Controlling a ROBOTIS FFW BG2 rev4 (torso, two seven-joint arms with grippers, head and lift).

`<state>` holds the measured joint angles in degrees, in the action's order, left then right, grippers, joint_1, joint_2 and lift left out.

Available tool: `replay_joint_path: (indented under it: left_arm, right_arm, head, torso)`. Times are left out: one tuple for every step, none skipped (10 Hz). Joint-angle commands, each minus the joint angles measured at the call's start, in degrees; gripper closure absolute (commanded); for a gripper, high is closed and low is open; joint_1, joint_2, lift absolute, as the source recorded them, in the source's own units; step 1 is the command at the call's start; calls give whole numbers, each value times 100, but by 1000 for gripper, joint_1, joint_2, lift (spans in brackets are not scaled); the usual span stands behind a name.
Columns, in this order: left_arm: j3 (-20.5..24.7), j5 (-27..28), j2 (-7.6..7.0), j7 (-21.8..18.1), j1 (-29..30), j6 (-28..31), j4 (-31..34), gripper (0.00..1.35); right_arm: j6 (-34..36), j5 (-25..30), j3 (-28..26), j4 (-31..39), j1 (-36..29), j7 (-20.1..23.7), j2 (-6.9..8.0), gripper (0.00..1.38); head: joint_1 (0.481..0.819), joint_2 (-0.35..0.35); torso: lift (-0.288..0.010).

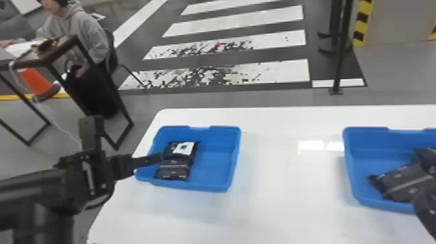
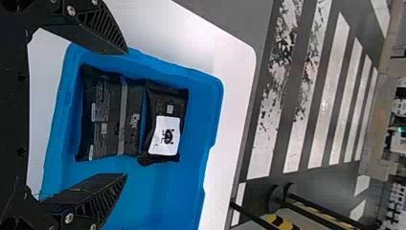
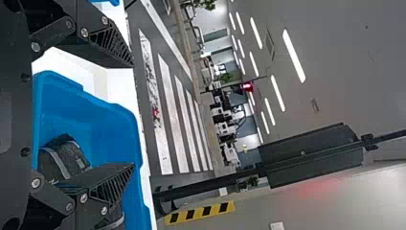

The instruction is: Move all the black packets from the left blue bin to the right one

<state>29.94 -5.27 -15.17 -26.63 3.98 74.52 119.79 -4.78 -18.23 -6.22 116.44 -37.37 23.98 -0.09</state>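
My left gripper (image 1: 125,138) is at the outer side of the left blue bin (image 1: 220,187) in the head view, one finger reaching over the rim beside the black packets (image 1: 175,173). In the left wrist view, that gripper (image 2: 127,113) stands open above two packets, one with a grey stripe (image 2: 105,115) and one with a white label (image 2: 165,136). My right gripper (image 1: 425,202) is at the right blue bin (image 1: 353,185), partly covering black packets (image 1: 400,181). The right wrist view shows this gripper (image 3: 133,115) open, a striped packet (image 3: 64,160) partly behind one finger.
Both bins stand on a white table (image 1: 285,194), with a wide stretch of tabletop between them. Beyond its far edge are a striped floor and a black post (image 1: 340,55). A dark-framed table (image 1: 61,52) stands at the far left, where a person sits.
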Motion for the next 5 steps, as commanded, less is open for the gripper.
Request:
replay_joint_path:
  left_arm:
    - [-309, 139, -171, 0, -398, 99, -596, 131]
    - [-320, 310, -180, 0, -609, 155, -849, 134]
    - [-320, 447, -180, 0, -778, 198, -1074, 134]
    - [-320, 539, -197, 0, -918, 240, -1299, 136]
    - [-389, 550, -224, 0, -1017, 254, -1510, 136]
  right_arm:
    - [-1, -5, 62, -49, 38, 2, 14, 325]
    - [-1, -5, 97, -77, 67, 2, 14, 325]
    - [-1, -5, 142, -91, 81, 11, 14, 325]
    - [-1, -39, 188, -120, 123, 19, 14, 325]
    - [-1, -51, 211, -134, 137, 28, 14, 325]
  head:
    - [695, 331]
    - [695, 329]
    - [695, 331]
    - [695, 344]
    - [695, 350]
  torso:
    - [-121]
    - [-121]
    - [-121]
    - [-121]
    - [-121]
